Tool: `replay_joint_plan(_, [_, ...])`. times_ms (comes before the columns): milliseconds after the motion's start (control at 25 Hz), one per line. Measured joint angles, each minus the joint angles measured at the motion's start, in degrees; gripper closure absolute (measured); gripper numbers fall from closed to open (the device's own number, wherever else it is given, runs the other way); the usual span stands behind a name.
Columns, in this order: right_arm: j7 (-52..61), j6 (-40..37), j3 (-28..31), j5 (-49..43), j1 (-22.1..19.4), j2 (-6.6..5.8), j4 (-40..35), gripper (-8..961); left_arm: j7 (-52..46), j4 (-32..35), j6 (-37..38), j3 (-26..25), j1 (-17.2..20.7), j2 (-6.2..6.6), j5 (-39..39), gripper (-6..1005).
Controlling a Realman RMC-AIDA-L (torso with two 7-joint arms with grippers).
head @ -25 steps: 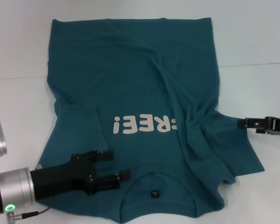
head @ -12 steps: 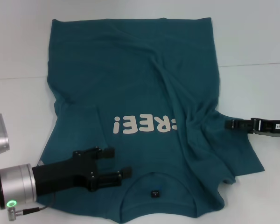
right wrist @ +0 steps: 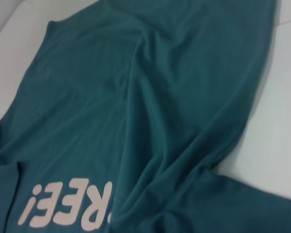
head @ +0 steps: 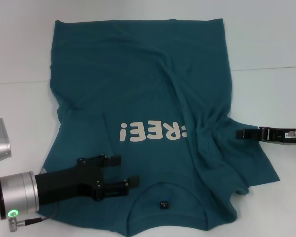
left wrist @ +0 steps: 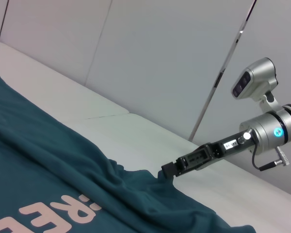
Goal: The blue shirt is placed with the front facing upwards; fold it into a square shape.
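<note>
The white table [head: 271,39] carries the blue shirt [head: 138,84], spread front up over most of its middle. The hem lies toward the far edge and the collar toward the near edge, so the long axis runs from far to near. The cream lettering [head: 153,132] crosses that axis. The left sleeve is already turned in over the body, making the left border fairly straight. The right sleeve [head: 259,160] still sticks out toward the right edge, and creases run down to it from the middle of the shirt.

The left gripper [head: 123,172] is over the shirt's near left shoulder, just beside the collar, fingers pointing inward across the cloth. Its jaws stand apart with only air between them, holding nothing.

The right gripper [head: 242,133] comes in low from the right edge. Its tip meets the upper border of the right sleeve, close to where it joins the body. In the left wrist view the same tip [left wrist: 169,171] sits against a raised peak of cloth. I cannot tell whether it has pinched the cloth or is only touching it.

The right arm is plainly nearer the unfolded sleeve. Judging by that, the next fold goes leftward across the long axis.
</note>
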Motion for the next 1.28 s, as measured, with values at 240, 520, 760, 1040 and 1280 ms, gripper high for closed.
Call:
replay_joint_plan(240, [-0.01,0.35,-0.95,-0.08,-0.01,0.01,0.43,324,-0.1,0.0,-0.31,-0.03,0.03,-0.01,0.0,112])
replay_joint_plan(520, [0.0,0.45,-0.99,0.1,-0.33,-0.01,-0.13,655,-0.48,0.0,-0.4,-0.03,0.24,-0.01,0.0,112])
replay_joint_plan(760, [-0.11,0.76,-0.47,0.59,-0.67,-0.2,-0.24,889,-0.53,-0.16,-0.4,-0.03,0.32,-0.09,0.0,112])
replay_joint_plan(1040, [-1.46,1.01,-0.32,3.15,-1.77,-0.64,-0.31,939,-0.53,-0.39,-0.4,-0.23,0.56,-0.18,0.0,112])
replay_joint_plan(1280, [-2.97,1.39,-0.28,7.51,-4.25,-2.07,-0.56,946,-1.01,-0.43,-0.39,-0.45,0.73,-0.26,-0.12,112])
